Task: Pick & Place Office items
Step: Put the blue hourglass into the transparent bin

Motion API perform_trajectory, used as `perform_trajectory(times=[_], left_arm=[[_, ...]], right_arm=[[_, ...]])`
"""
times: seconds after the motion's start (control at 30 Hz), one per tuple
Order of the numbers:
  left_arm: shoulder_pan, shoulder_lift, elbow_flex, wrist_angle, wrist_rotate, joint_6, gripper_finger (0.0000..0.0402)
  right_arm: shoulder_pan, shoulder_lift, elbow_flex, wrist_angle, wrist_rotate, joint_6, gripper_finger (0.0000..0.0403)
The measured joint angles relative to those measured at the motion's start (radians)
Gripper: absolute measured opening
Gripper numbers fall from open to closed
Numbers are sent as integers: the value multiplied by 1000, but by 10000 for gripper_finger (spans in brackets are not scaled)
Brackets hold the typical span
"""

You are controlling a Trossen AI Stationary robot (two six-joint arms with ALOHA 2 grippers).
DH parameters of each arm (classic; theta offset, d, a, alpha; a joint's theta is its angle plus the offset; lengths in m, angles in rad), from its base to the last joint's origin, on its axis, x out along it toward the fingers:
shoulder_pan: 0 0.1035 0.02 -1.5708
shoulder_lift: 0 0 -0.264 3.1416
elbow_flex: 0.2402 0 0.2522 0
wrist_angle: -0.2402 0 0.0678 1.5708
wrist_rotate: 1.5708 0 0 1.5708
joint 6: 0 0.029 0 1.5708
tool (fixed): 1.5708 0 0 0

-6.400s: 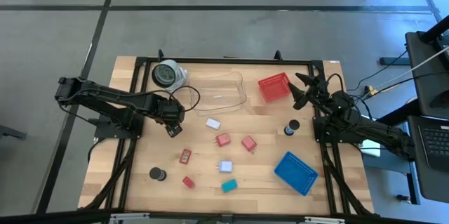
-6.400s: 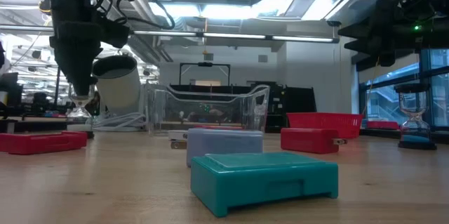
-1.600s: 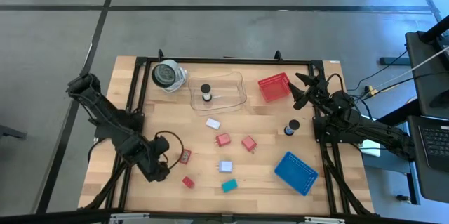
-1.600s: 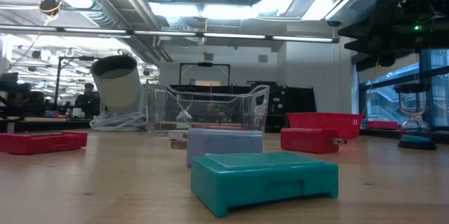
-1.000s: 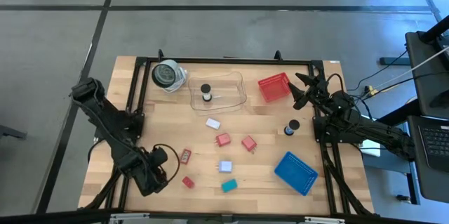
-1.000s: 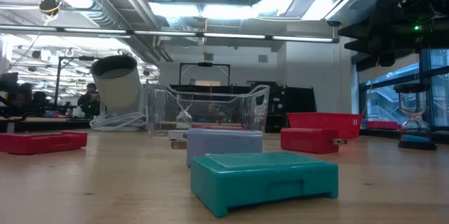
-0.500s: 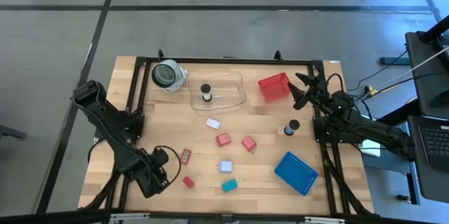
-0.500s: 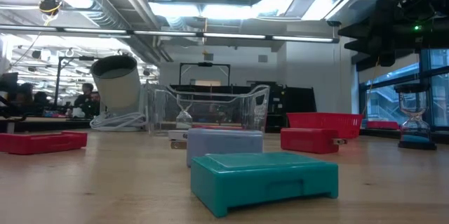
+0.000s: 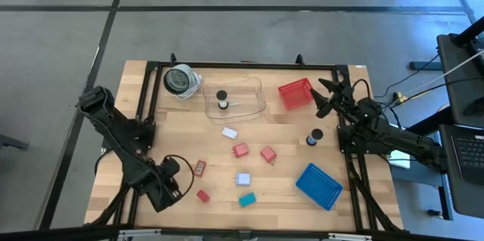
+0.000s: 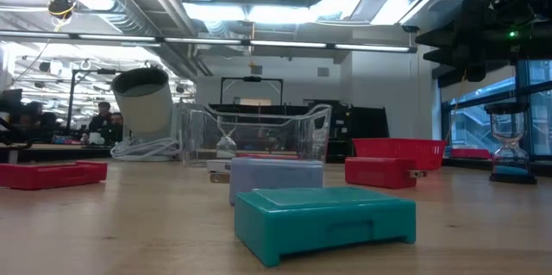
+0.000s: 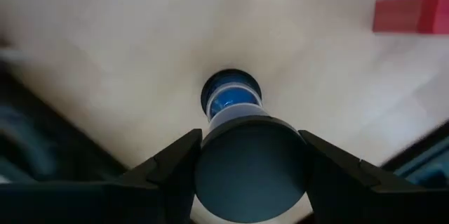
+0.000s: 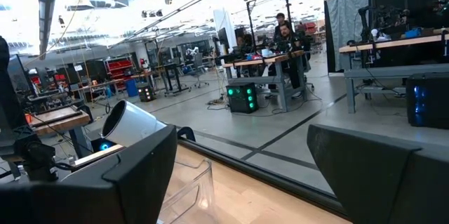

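In the left wrist view my left gripper [image 11: 249, 161] points down over a short black cylinder with a blue middle [image 11: 231, 108]. Its fingers stand at either side of the cylinder's black top cap. In the high view this gripper [image 9: 168, 188] is at the table's near left and hides the cylinder. Red [image 9: 240, 150], white [image 9: 229, 132], pale-blue [image 9: 243, 179] and teal [image 9: 247, 199] blocks lie mid-table. Another cylinder [image 9: 221, 99] stands in the clear bin [image 9: 253, 94]. My right gripper [image 9: 325, 94] waits open at the far right, holding nothing. My left gripper pinches the cylinder's round black top cap [image 11: 249, 171] between its two fingers, one on each side. The fingers come from above, pointing down. The cylinder stands upright below them. Whether its lower end [image 11: 230, 92] rests on the table I cannot tell.
A red mesh basket [image 9: 295, 93] stands at the far right and a blue perforated tray [image 9: 318, 186] at the near right. A round black-and-silver object [image 9: 180, 80] is at the far left. A third black cylinder [image 9: 314, 137] stands near my right arm. Small red blocks [image 9: 203, 195] lie close to my left gripper.
My left gripper has moved well toward the table's near edge over the black cylinder.
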Motion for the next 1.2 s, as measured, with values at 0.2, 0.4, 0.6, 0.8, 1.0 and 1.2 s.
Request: perform_trajectory(times=[0.2,0.4,0.6,0.8,1.0,1.2], left_arm=[[79,0,185,-298,-133,86,213],[247,-1,358,-399,-341,324,212],[501,-2,449,-360,-488,673,213],[776,30,452,-171,-418,996,213],[914,140,451,-110,-353,1162,213],[961,251,451,-102,-296,1219,214]], right_arm=[[0,0,0,0,0,0,324],[0,0,0,0,0,0,324],[0,0,0,0,0,0,324],[0,0,0,0,0,0,324],[0,0,0,0,0,0,324],[0,0,0,0,0,0,324]])
